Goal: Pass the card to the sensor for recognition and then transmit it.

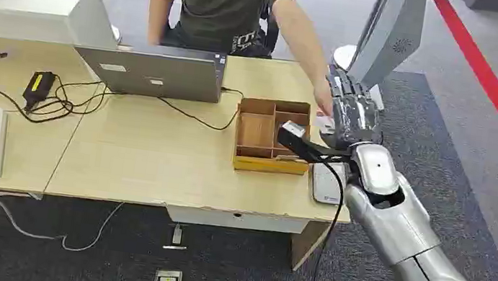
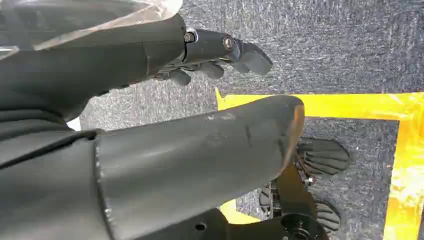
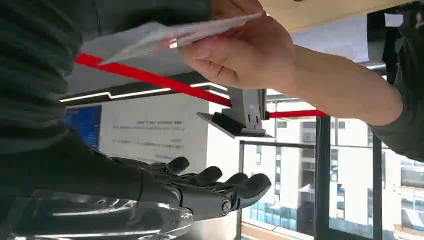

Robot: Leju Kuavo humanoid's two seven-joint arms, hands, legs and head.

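Two robot hands are seen: the left hand (image 2: 220, 52) is hung low over dark carpet with a yellow floor line (image 2: 350, 105), its fingers loosely extended and nothing held in them. Farther out, the right hand (image 1: 353, 114) is raised above the desk's (image 1: 156, 164) right end, just beyond a yellow compartment box (image 1: 272, 136) and a grey sensor pad (image 1: 326, 183), with its fingers (image 3: 225, 182) spread apart and empty. Beyond it, the card (image 3: 170, 32) is pinched in a person's hand (image 3: 245, 50) close beside the robot's fingers, not touched by them.
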